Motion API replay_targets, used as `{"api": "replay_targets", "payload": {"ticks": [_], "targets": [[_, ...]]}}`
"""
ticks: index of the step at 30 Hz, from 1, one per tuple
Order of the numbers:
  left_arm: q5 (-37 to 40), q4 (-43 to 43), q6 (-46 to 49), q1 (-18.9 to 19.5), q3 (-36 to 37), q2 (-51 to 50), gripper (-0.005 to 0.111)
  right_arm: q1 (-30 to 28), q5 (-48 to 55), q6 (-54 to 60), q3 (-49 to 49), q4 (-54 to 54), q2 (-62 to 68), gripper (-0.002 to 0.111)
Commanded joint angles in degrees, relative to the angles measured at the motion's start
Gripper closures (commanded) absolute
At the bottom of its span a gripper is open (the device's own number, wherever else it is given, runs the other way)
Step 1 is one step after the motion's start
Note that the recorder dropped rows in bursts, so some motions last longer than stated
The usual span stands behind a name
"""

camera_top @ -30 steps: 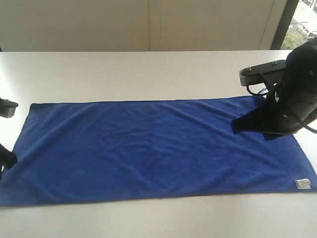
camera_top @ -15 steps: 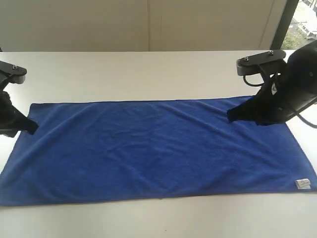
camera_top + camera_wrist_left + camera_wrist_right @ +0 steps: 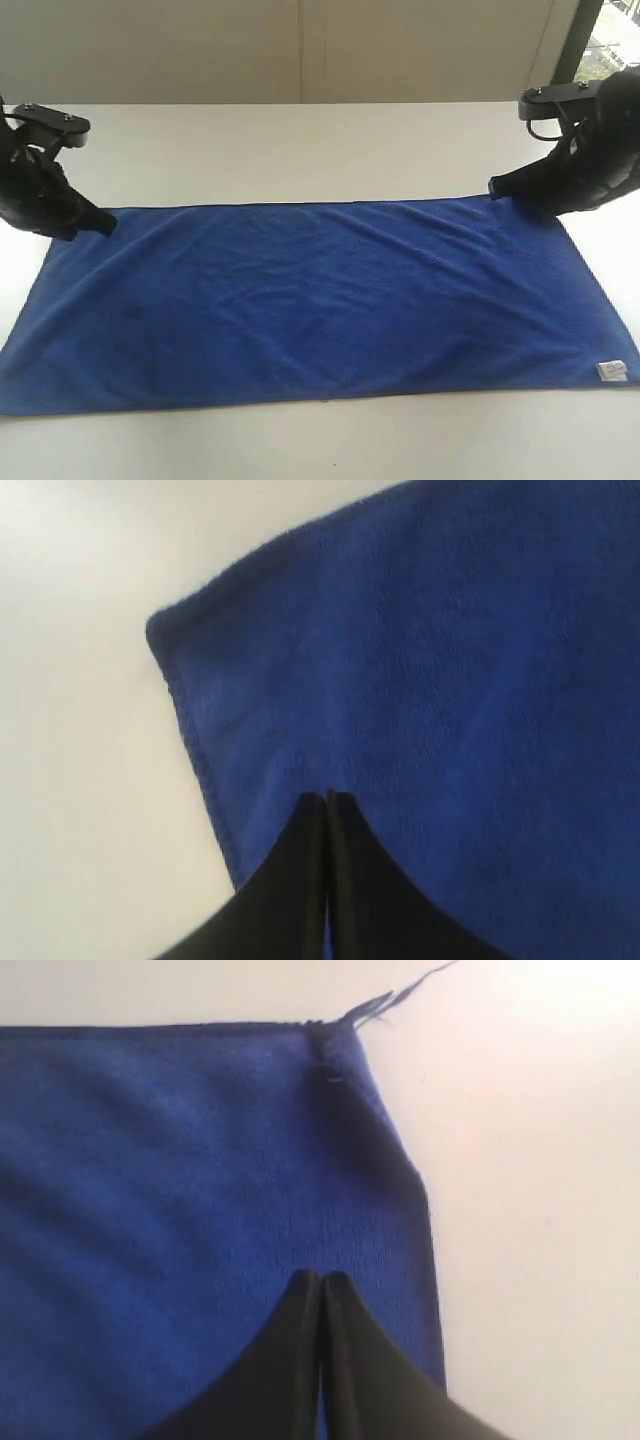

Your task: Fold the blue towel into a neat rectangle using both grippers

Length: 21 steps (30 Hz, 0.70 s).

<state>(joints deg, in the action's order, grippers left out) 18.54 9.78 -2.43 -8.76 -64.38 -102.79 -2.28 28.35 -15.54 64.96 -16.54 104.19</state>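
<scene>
The blue towel [image 3: 320, 300] lies spread flat on the white table [image 3: 300, 150], its long side running left to right, with a small white label [image 3: 611, 371] at the near right corner. My left gripper [image 3: 105, 224] hovers over the far left corner, fingers nearly closed with nothing between them; the wrist view shows its tips [image 3: 328, 798] above the towel [image 3: 420, 680] just inside that corner. My right gripper [image 3: 495, 190] is shut and empty at the far right corner, its tips [image 3: 321, 1278] over the towel [image 3: 180, 1180]. Loose threads [image 3: 385, 1000] trail from that corner.
A pale wall [image 3: 300, 50] runs behind the table. A dark window frame [image 3: 575, 45] stands at the back right. Bare table surface surrounds the towel on all sides.
Both grippers moved toward the far edge of the towel. The left moved from the left edge to the far left corner; the right shifted right and back to the far right corner.
</scene>
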Motion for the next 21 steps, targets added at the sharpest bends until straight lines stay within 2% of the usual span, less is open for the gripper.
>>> {"api": "replay_targets", "payload": {"ticks": [1,11,21], "targets": [[0.96,-0.38,-0.56,0.08,-5.79,-5.76,0.107,-1.25,-2.26,0.89,5.11,0.22,6.37,0.108],[-4.34,-0.38,-0.56,0.29,-10.74,-13.24,0.107,-3.21,-5.92,1.19,14.38,0.10,18.42,0.108],[-8.07,0.02,-0.72,0.29,-15.20,-18.73,0.107,-6.22,-8.58,0.44,15.90,0.13,22.72,0.108]]}}
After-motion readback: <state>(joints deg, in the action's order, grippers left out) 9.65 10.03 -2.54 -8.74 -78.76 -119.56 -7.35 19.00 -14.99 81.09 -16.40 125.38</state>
